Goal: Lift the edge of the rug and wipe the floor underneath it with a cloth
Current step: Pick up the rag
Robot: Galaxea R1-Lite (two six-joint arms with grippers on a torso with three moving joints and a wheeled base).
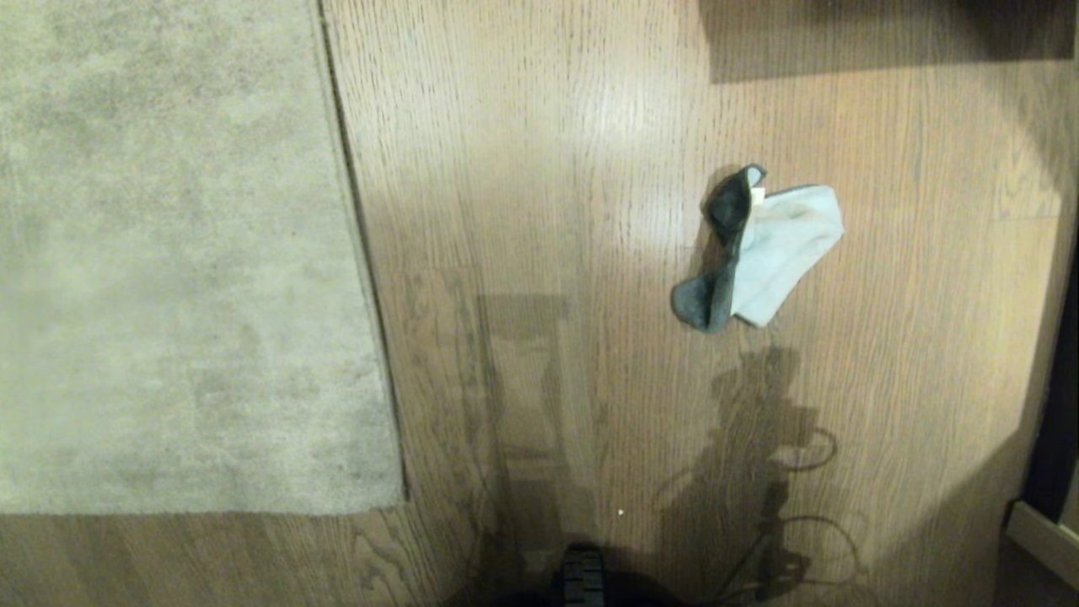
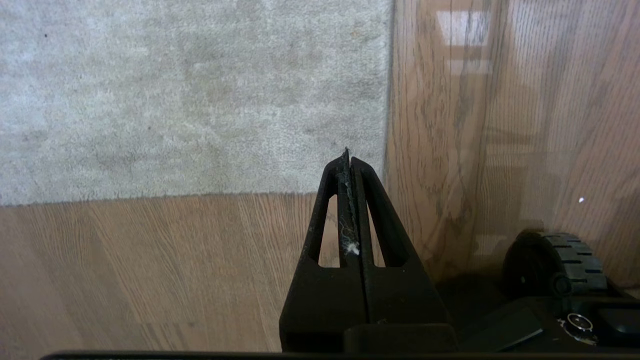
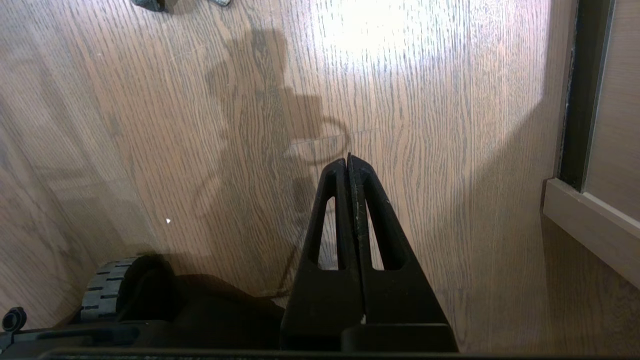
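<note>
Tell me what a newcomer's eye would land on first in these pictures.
First, the crumpled cloth, dark grey and pale bluish-white, alone on the floor right of centre. Next, the big beige rug at the left, its rug edge and corner lying flat. Both hands, left hand and right hand, are shut and empty.

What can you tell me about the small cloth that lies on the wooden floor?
The cloth is small and fuzzy, dark grey on one side and pale bluish-white on the other. It lies crumpled and partly folded on the floor, so that the dark side shows as a curled band along its left edge and the pale side faces up on the right. It casts a small shadow. It lies well apart from the rug edge; nothing but the floor touches it.
</note>
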